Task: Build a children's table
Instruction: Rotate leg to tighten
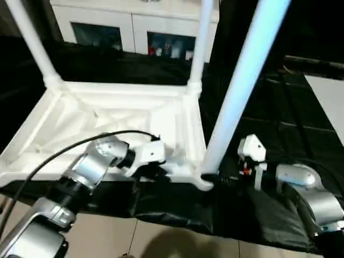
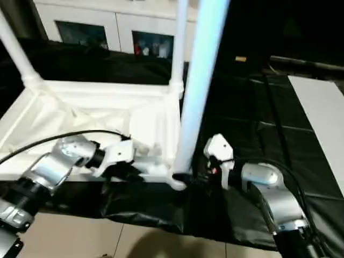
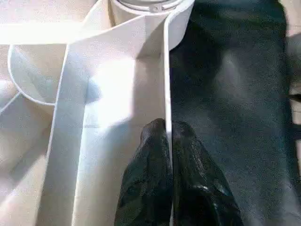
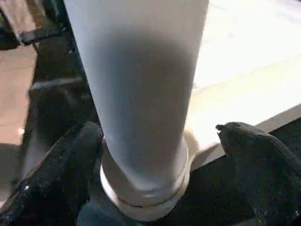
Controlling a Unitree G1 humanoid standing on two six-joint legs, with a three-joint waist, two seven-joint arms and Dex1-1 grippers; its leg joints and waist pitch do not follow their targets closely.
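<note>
White plastic rectangular tabletop [image 1: 107, 123] lies upside down, ribbed underside up, on a black sheet [image 1: 252, 209] over the table. Taking the tabletop as landmark:

- Far-left corner: white tapered round leg [image 1: 32, 43] seated in its socket.
- Near edge: left pincer [image 1: 156, 171] clenched on the thin rim wall; its fingers [image 3: 155, 155] pinch that wall.
- Far-right corner: second leg [image 1: 200, 43] seated.
- Near-right corner: third leg [image 1: 242, 86] stands in its socket [image 4: 143, 188], leaning slightly. Right pincer [image 4: 157, 155] released, jaws wide either side of the leg base, not touching.
- Near-left corner: out of frame, fourth leg unconfirmed.

Judgement: three legs in, roughly three-quarters done; then flip upright.

Beyond the tabletop: white cabinet [image 1: 134, 27], dark glass doors, small reddish items inside, unidentifiable.
</note>
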